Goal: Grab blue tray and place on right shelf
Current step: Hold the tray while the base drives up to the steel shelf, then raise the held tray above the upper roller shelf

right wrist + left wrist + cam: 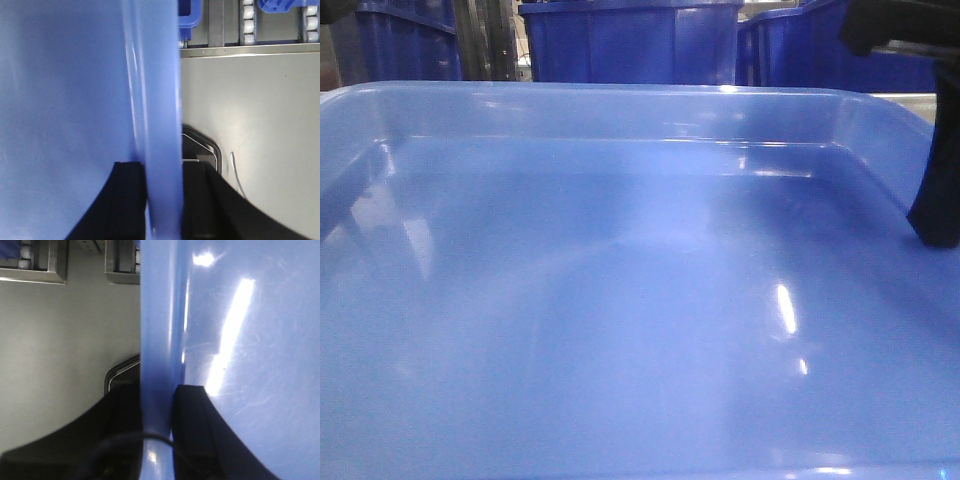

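Note:
The blue tray, glossy and light blue, fills the front view and is held level between both arms. My left gripper is shut on the tray's left rim, one black finger outside and one inside. My right gripper is shut on the tray's right rim in the same way. Its black finger shows over the tray's right wall. The right shelf, a steel beam with white roller tracks, lies ahead at the top of the right wrist view.
Deep dark-blue bins stand behind the tray's far rim. Steel rack frames cross the top of the left wrist view. A pale grey surface lies under the tray on both sides. A thin wire lies on it.

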Motion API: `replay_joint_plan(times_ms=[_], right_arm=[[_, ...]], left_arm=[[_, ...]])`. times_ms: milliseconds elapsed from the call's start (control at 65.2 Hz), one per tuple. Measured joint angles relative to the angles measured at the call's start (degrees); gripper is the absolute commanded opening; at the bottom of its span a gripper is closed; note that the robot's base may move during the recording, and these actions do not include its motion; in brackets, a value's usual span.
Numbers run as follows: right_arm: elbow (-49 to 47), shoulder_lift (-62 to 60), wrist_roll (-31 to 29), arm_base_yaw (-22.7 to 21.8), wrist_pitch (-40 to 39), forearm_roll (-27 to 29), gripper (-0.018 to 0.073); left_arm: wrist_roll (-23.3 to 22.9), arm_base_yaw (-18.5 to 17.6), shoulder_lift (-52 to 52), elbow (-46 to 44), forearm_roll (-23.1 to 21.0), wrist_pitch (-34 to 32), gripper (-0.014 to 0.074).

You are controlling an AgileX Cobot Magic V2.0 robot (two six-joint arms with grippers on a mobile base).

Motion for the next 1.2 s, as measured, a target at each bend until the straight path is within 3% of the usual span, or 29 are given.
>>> replay_joint_plan(times_ms=[199,414,568,752,967,1197], right_arm=[[-2.69,0.00,-0.59,0.00,2.31,-1.18,0.0142],[-14.36,1.14,-4.07,-0.59,5.75,-5.39,0.0142],[-24.39,5.74,-6.42,-1.69,7.50,-6.94,0.0142],[-35.15,13.36,-8.12,-4.56,8.07,-7.94,0.0142],[-45.28,21.45,-8.37,-8.40,7.78,-9.06,0.0142],[-51.33,28.31,-9.74,-11.32,1.61,-9.06,0.0142]], left_arm=[[0.00,0.00,0.00,-1.06,0.78,-1.68,0.0022],[0.00,0.73,0.00,-5.97,5.60,-5.25,0.0023],[0.53,4.22,2.68,-12.19,8.34,-5.40,0.0023],[4.67,8.05,8.49,-21.00,11.34,-6.54,0.0023],[7.60,11.99,16.14,-30.57,13.88,-11.23,0.0023],[8.49,16.59,23.53,-36.11,15.07,-18.75,0.0023]])
